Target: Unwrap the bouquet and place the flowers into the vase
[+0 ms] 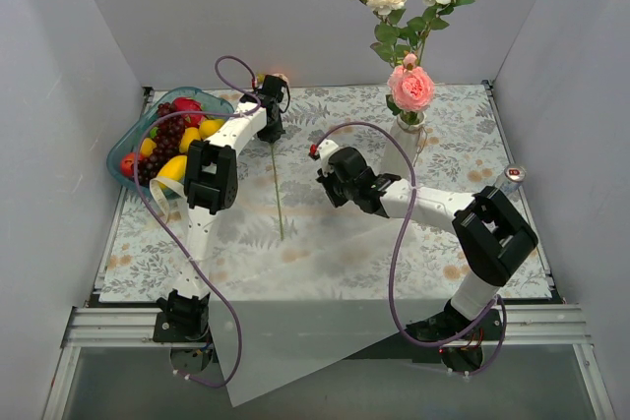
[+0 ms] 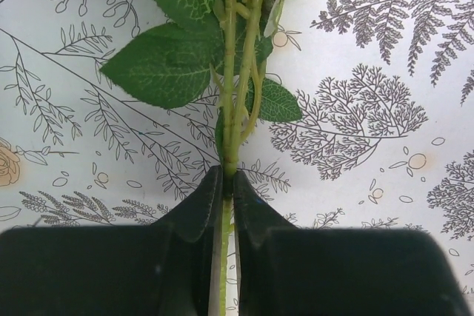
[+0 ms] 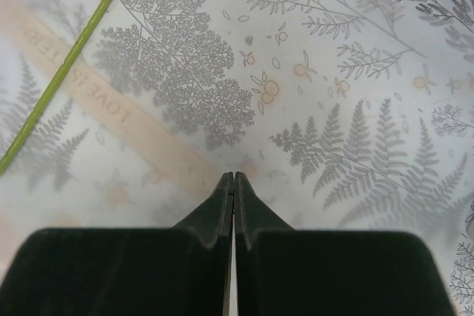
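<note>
Looking from the top camera, the small white ribbed ceramic vase (image 1: 408,137) stands on the far right part of the worktop (image 1: 463,115), which is covered by a cloth printed with ferns. Several long green-stemmed roses (image 1: 411,88) stand in it: one pink head low, just above the rim, and some cream-white heads high above it. One more long thin green rose stem (image 1: 278,194) lies flat on the cloth, left of the middle and well apart from the vase. The left claw (image 1: 271,131) is at the far end of this stem. The right claw (image 1: 318,152) hangs between the lying stem and the vase and touches neither. A large sheet of white translucent wrapping paper (image 1: 295,341) is spread over the near part of the worktop and hangs over its front edge. A blue plastic tray (image 1: 115,148) with colourful fruit (image 1: 177,135) is at the far left, and a small silver drink can (image 1: 514,176) is near the right edge.

In the left wrist view, the two black fingers (image 2: 200,212) are pressed together on the stem, which passes between them. The veined green leaves (image 2: 167,64) begin just beyond the tips.

In the right wrist view, the black fingers (image 3: 215,205) meet tip to tip with nothing between them. Below them lies the hazy paper, and a pale peach ribbon strip (image 3: 111,105) with printed letters runs across; I cannot tell if it is over or under the paper. The green stem (image 3: 67,64) crosses the upper left corner.
</note>
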`<action>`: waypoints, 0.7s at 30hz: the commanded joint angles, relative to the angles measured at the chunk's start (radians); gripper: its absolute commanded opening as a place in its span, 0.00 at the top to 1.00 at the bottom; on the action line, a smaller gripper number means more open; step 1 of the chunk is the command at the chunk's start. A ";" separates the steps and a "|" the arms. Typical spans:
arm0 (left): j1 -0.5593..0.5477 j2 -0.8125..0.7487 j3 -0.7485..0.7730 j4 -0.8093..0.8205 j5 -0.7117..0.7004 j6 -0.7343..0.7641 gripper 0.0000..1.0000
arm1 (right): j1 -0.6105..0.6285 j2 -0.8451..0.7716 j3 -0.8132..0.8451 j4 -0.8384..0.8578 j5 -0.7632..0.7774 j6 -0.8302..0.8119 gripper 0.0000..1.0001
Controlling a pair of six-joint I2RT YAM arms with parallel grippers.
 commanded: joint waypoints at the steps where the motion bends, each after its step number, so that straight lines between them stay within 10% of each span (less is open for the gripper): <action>1: 0.003 -0.055 -0.025 -0.017 -0.021 0.006 1.00 | 0.001 -0.050 0.004 0.031 0.024 -0.014 0.99; 10: 0.005 -0.248 0.124 -0.055 0.074 0.082 1.00 | 0.000 -0.062 0.014 0.031 0.041 -0.019 0.99; 21: 0.005 -0.789 -0.281 0.310 0.177 0.263 1.00 | 0.012 -0.206 0.086 0.019 -0.035 -0.019 0.98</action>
